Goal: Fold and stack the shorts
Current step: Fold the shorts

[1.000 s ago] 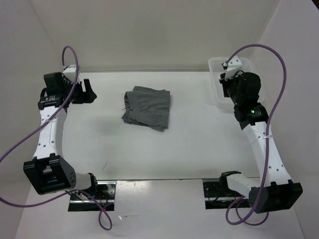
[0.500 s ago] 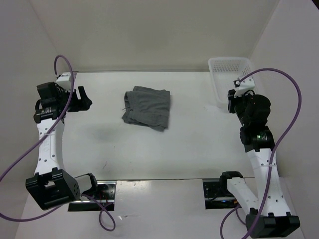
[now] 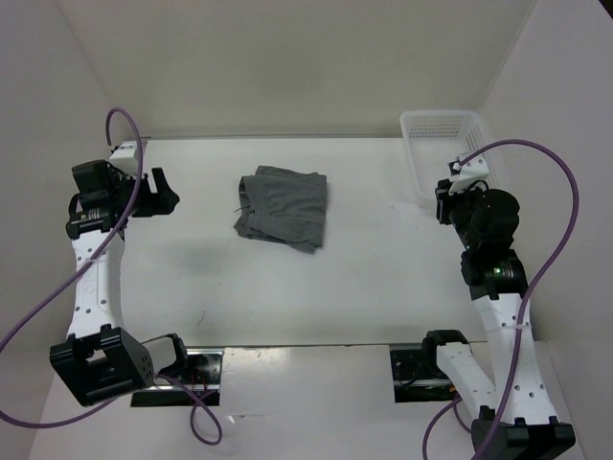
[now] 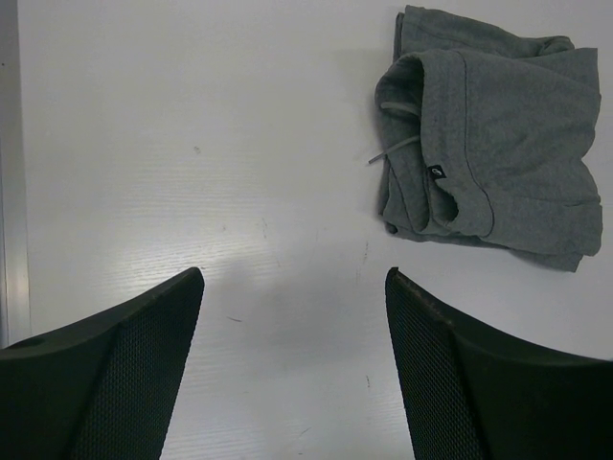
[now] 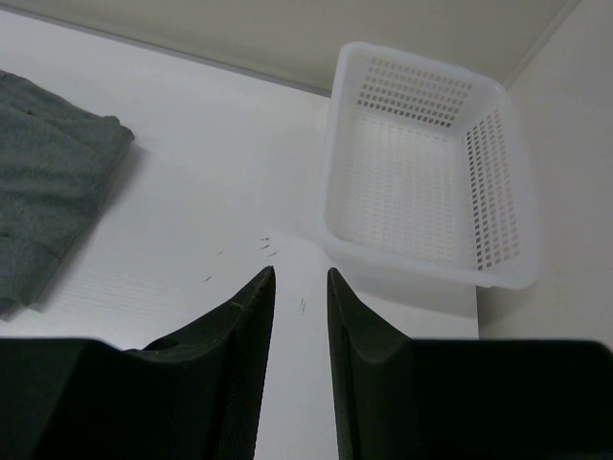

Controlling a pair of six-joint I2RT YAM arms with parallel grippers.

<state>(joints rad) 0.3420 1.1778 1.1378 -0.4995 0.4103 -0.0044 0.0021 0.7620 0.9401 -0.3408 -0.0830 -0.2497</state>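
The grey shorts [image 3: 284, 206] lie folded in a compact bundle on the white table, back centre. They also show in the left wrist view [image 4: 498, 125] with the drawstring at their left side, and at the left edge of the right wrist view [image 5: 48, 172]. My left gripper [image 3: 165, 195] hovers left of them, wide open and empty [image 4: 292, 273]. My right gripper [image 3: 442, 198] is at the right, beside the basket, well away from the shorts; its jaws stand a narrow gap apart with nothing between them [image 5: 301, 271].
A white plastic mesh basket [image 3: 414, 144] stands empty at the back right corner, just beyond my right gripper [image 5: 421, 264]. Walls close the table at the back and sides. Purple cables loop above both arms.
My right arm has pulled back toward the near side, away from the basket. My left arm has shifted slightly left and nearer. The shorts have not moved.
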